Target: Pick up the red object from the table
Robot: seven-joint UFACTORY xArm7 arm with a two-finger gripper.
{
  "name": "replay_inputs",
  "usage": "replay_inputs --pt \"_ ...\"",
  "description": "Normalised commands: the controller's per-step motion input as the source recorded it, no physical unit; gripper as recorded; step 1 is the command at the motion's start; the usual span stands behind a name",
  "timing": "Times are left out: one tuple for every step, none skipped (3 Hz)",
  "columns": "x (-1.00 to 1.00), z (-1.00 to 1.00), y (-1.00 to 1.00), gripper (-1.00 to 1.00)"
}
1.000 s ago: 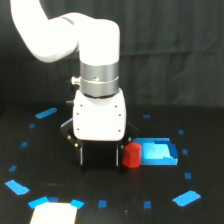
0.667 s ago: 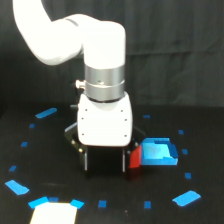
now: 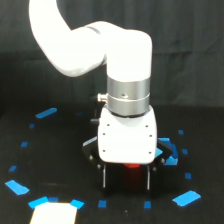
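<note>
Showing only as a thin red sliver, the red block (image 3: 132, 165) is sitting just under the lower edge of the white gripper housing (image 3: 126, 136), between the two dark fingers (image 3: 104, 176) that are reaching down toward the black worktop (image 3: 60, 165). Most of the block is hidden by the housing, so whether it is resting on the worktop or lifted off it cannot be told. The fingers are standing apart, one on each side of the block, but whether they are touching or gripping it cannot be told from this view. The gripper (image 3: 126, 187) is pointing straight down, below a silver wrist ring (image 3: 129, 96) and the white arm (image 3: 75, 45) that is curving up toward the exterior view's left. A blue piece (image 3: 169, 154) is peeking out just beside the housing on the exterior view's right. Small blue tape marks (image 3: 46, 113) are lying scattered around the worktop, and a pale patch (image 3: 54, 214) is sitting at the near edge.
</note>
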Motion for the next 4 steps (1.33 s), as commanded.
replay_inputs --pt "0.44 -0.35 1.00 -1.00" --pt "0.56 -0.28 1.00 -0.68" --pt "0.26 -0.05 1.00 -1.00" --pt "-0.22 -0.25 0.96 -1.00"
